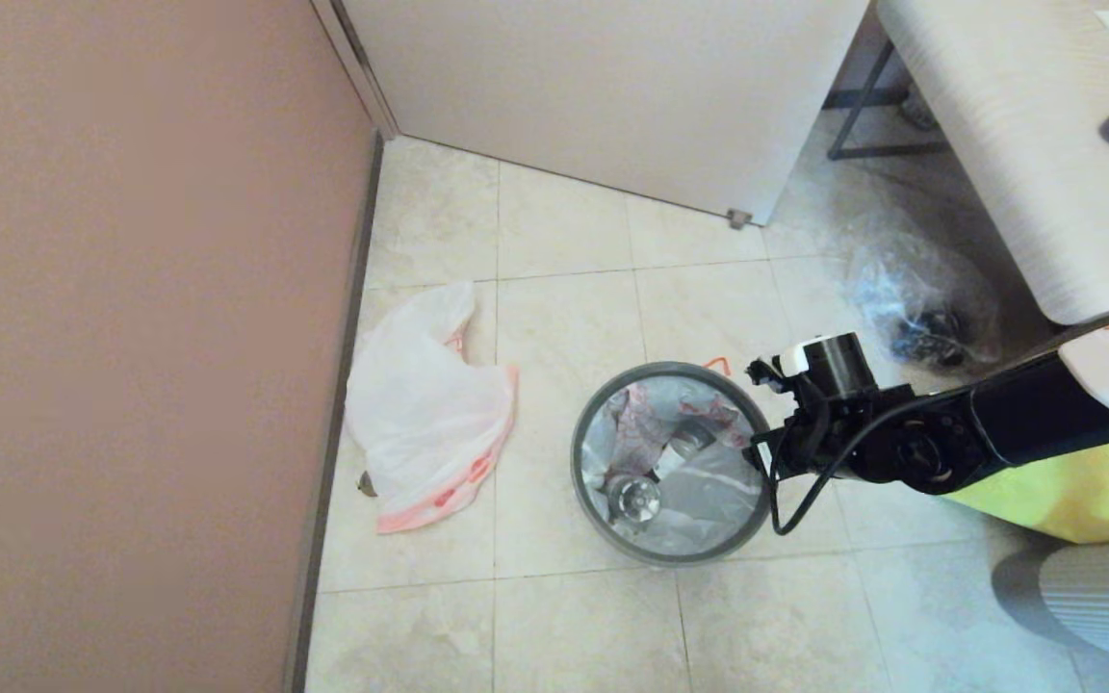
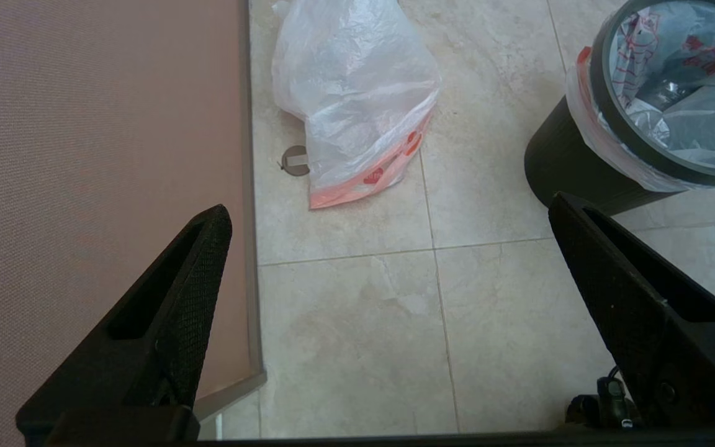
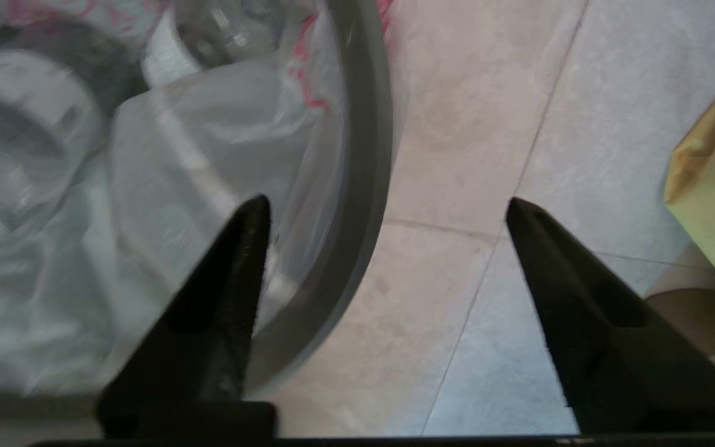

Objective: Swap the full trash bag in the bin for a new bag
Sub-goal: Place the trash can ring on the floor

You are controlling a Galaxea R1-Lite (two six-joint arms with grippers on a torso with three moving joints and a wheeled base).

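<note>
Rubbish fills the full trash bag [image 1: 680,481], which sits inside the bin [image 1: 612,539] on the tiled floor [image 1: 564,231]; a clear bottle [image 1: 633,498] and crumpled scraps lie in it, and its rim is folded out over the bin's wall under the grey hoop [image 1: 576,452]. My right gripper [image 3: 385,208] hangs over the hoop's edge on the bin's right side, its fingers spread apart with one above the bag and the other above bare tile, holding nothing. The new bag [image 1: 425,409] lies limp on the floor well to the left of the bin, close to the pink wall [image 1: 131,337]. My left gripper [image 2: 388,214] is parked above the floor near that wall, its fingers wide apart and empty. A clear crinkly bag [image 1: 920,298] with dark contents sits beyond the bin, near the table [image 1: 1017,144], and a yellow bag [image 1: 1074,496] stands at the right.
</note>
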